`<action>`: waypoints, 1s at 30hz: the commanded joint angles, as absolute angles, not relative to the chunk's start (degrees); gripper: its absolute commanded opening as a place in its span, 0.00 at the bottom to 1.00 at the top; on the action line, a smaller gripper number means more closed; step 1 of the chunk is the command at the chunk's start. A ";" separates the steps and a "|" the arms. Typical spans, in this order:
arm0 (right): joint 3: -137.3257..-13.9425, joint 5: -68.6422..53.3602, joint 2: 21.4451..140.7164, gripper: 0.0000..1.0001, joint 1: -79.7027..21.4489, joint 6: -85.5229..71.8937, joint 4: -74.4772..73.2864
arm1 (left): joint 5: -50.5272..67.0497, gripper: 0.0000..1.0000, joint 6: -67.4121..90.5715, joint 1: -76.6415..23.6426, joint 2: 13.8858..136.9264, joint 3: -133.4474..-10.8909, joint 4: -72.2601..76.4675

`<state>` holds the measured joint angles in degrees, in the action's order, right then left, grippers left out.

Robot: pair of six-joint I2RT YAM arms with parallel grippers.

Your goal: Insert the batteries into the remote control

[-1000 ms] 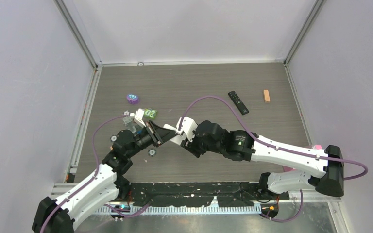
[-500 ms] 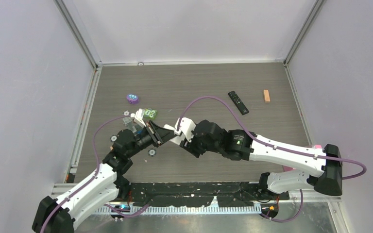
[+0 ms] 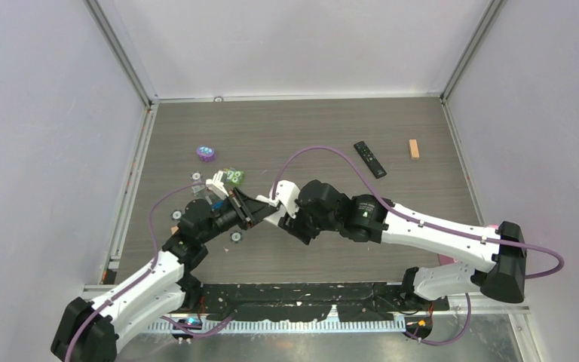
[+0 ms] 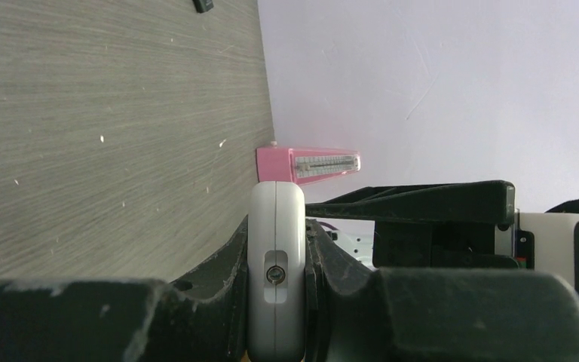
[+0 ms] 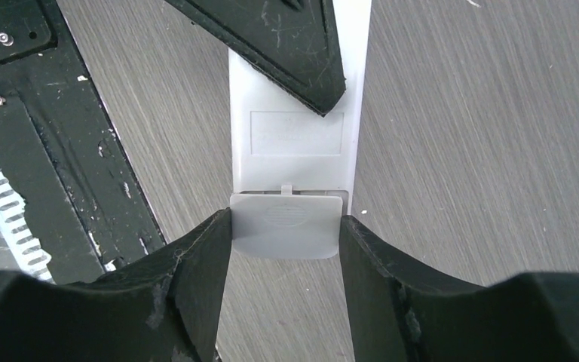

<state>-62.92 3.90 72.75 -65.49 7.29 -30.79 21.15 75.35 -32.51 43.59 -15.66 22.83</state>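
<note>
**White remote [image 3: 269, 217] braced at one end, cover gripped at the other**

Top view: both arms meet over the left-centre of the table [image 3: 309, 124]. The left end effector [image 3: 243, 207] and right end effector [image 3: 277, 217] face each other, and the remote is carried between them, clear of the table surface. A black remote [image 3: 369, 159] and an orange block [image 3: 414, 148] lie well apart on the far right, untouched. The batteries cannot be picked out here or in either wrist view.

Left wrist view: the left end effector [image 4: 276, 249] is pressed together on the remote's broad front and back faces and holds it on its side. This looks like a brace, keeping the body from sliding when the other arm pulls.

Right wrist view: the right end effector [image 5: 285, 241] pinches the grey battery cover [image 5: 286, 226] across its width. The cover overhangs the end of the remote, back side up. This grip probably serves to slide the cover along the body. No open compartment shows, so loading has likely not begun.
</note>
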 commanded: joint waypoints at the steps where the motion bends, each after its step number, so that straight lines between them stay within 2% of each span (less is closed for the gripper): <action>1: -65.30 1.69 74.48 0.59 -65.01 6.54 -30.46 | 27.62 0.00 85.77 -33.21 44.32 -15.84 35.47; 6: -66.62 1.11 75.54 0.63 -64.79 6.10 -31.87 | 27.51 0.00 90.28 -33.15 45.46 -14.90 38.12; 17: -69.44 2.94 75.27 0.73 -64.65 3.90 -32.10 | 24.14 0.00 90.17 -32.85 43.88 -14.68 31.98; 23: -71.11 10.06 72.29 0.84 -64.34 -5.96 -31.32 | 19.89 0.00 80.95 -31.84 40.92 -15.89 20.45; 30: -62.88 22.45 63.98 0.81 -62.35 -25.08 -38.72 | 15.81 0.00 74.33 -31.73 37.83 -16.70 10.74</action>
